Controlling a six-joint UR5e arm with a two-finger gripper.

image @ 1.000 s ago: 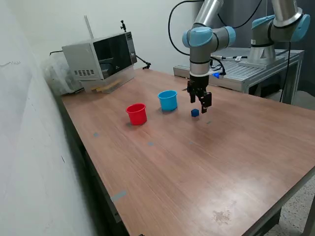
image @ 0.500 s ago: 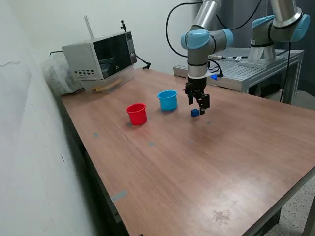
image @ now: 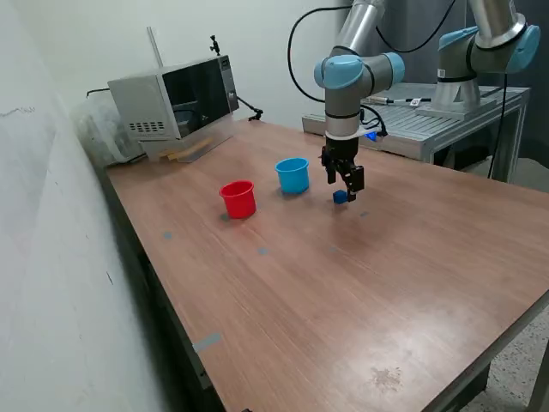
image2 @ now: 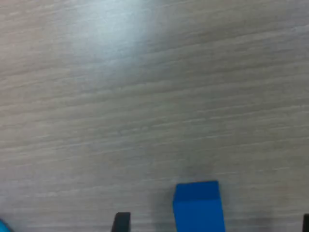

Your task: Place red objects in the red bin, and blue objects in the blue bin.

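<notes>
A single dark blue cube (image: 340,196) lies on the wooden table (image: 360,283), to the exterior view's right of the light blue bin (image: 292,175). The red bin (image: 238,198) stands further to that view's left. My gripper (image: 349,186) hangs open just above the blue cube, holding nothing. In the wrist view the blue cube (image2: 198,205) rests on the wood between the two dark fingertips (image2: 121,222), nearer one of them. No red objects show in the wrist view.
A microwave (image: 176,101) sits at the back on the exterior view's left, with cables behind it. A second robot arm's base (image: 467,81) stands on a metal table behind. A wall borders the table on the exterior view's left.
The gripper has barely moved and now stands over the blue cube. The cube and both bins have stayed put.
</notes>
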